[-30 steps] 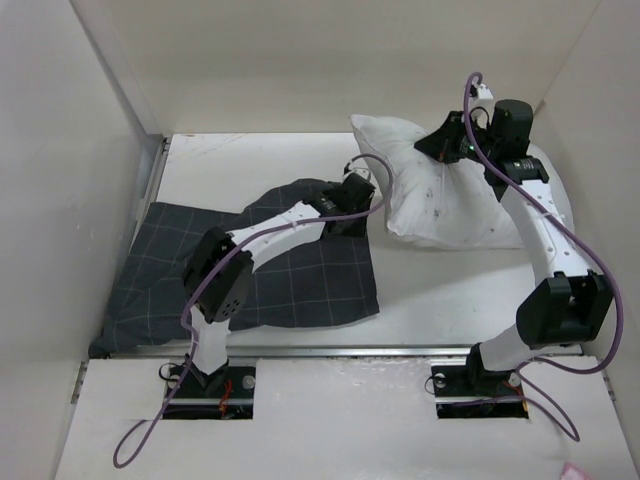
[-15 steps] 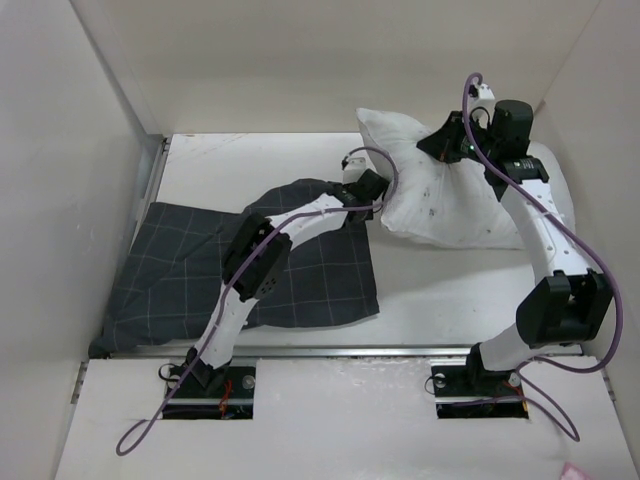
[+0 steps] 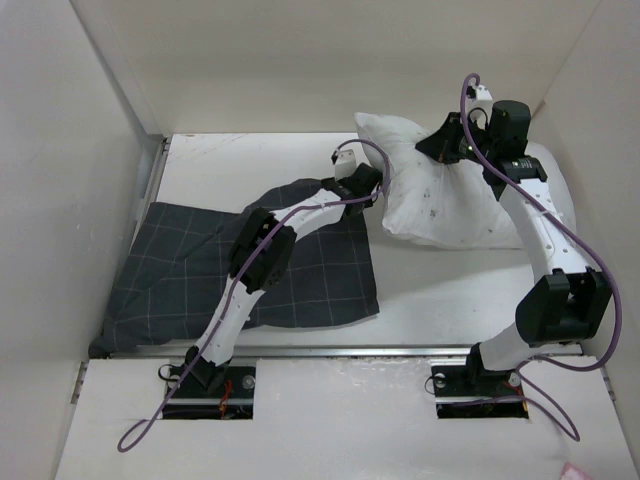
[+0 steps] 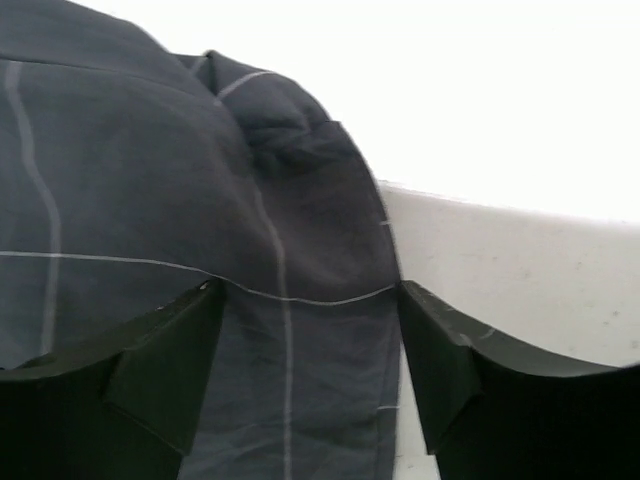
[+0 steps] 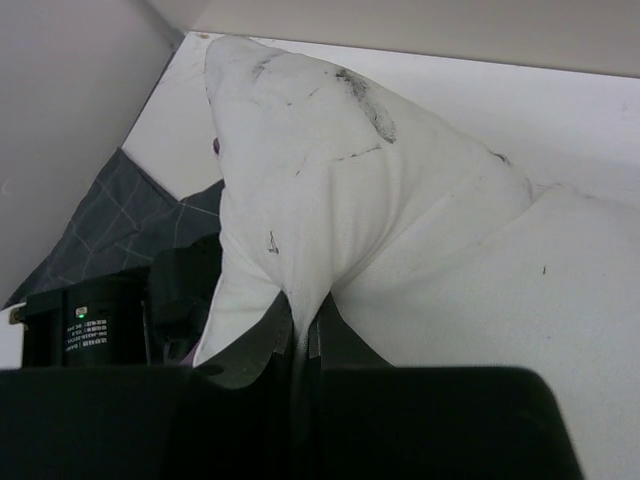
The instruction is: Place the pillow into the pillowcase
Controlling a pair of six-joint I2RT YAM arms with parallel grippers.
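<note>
On the table (image 3: pixel 450 290) | left fingers (image 4: pixel 160 370) spread wide over pillowcase (image 4: pixel 150 200) | right fingers (image 5: pixel 255 355) pinched tight on pillow (image 5: pixel 330 170)

The white tabletop (image 3: pixel 440 290) is covered at the near left by the spread pillowcase (image 3: pixel 160 260); the pillow (image 3: pixel 440 210) is borne at the far right.

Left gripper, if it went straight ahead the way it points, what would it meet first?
The pillowcase, probably: its bunched fold sits just ahead of the left gripper, between its open fingers.
</note>
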